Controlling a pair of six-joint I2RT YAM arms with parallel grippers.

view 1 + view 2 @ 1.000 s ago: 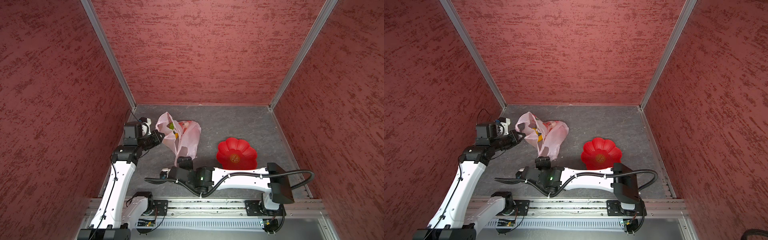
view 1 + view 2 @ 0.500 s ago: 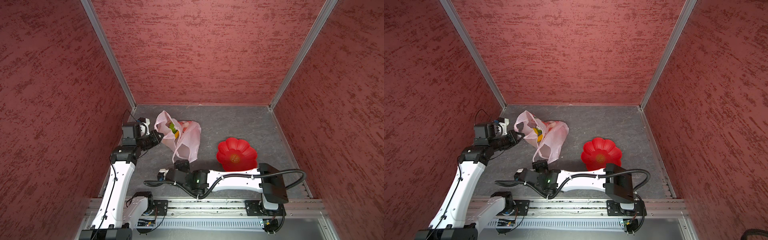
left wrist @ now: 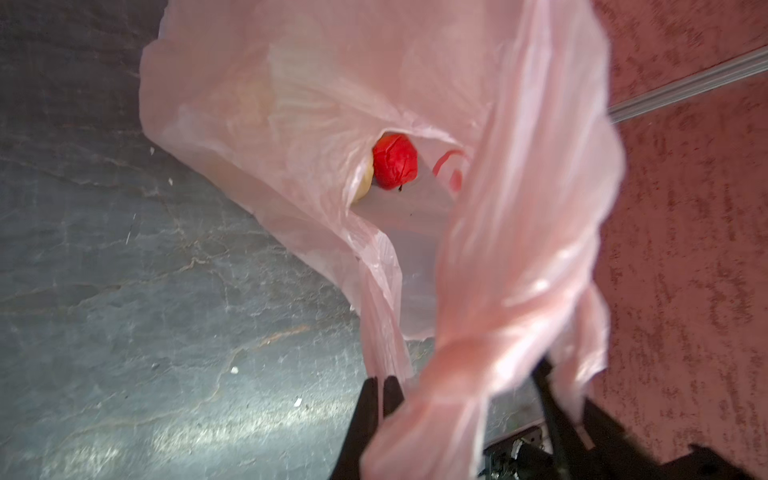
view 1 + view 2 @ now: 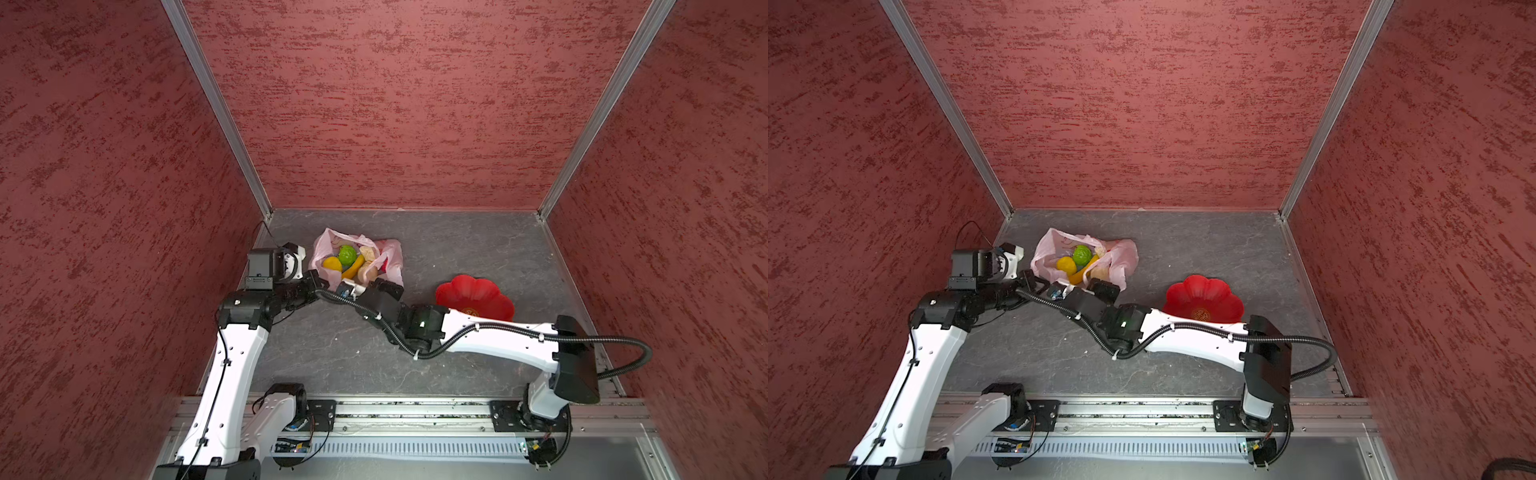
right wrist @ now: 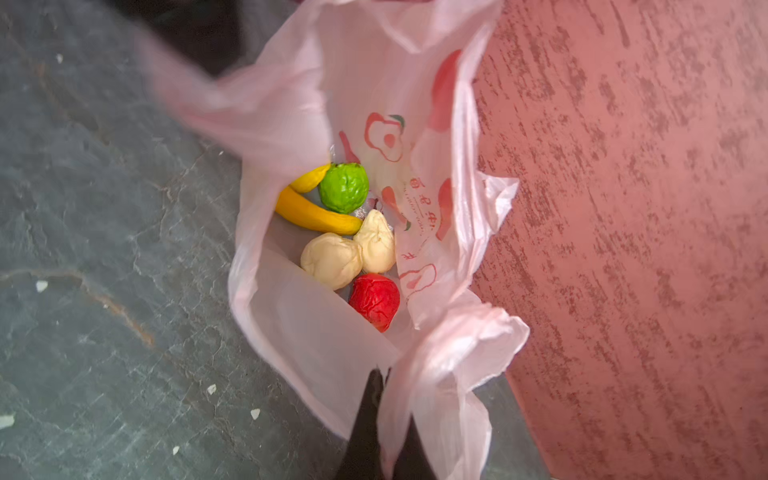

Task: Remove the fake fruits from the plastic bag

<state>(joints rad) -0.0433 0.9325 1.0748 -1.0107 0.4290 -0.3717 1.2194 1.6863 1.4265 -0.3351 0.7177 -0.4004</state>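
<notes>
Jaws on both arms are pinched tight on thin pink film: the left gripper [image 3: 380, 384] has a bunched handle of the plastic bag [image 4: 388, 253] in its grip, and the right gripper [image 5: 380, 378] nips the rim just beside it, so the mouth gapes between them. From where I stand the step looks like spreading the bag open. To do it well, the two should draw apart gently and level, film taut but not tearing, load not tipped, until one can let go and reach in. Beyond the grippers the fake fruits all lie inside on the bag's floor: a red wrinkled ball [image 5: 375, 301] nearest, two beige lumps [image 5: 330, 259] touching, then the banana [image 5: 316, 212], the green ball [image 5: 344, 188] and the orange-yellow one [image 4: 332, 264]. Off to the right, well apart, the red dish [image 4: 473, 297] sits empty
</notes>
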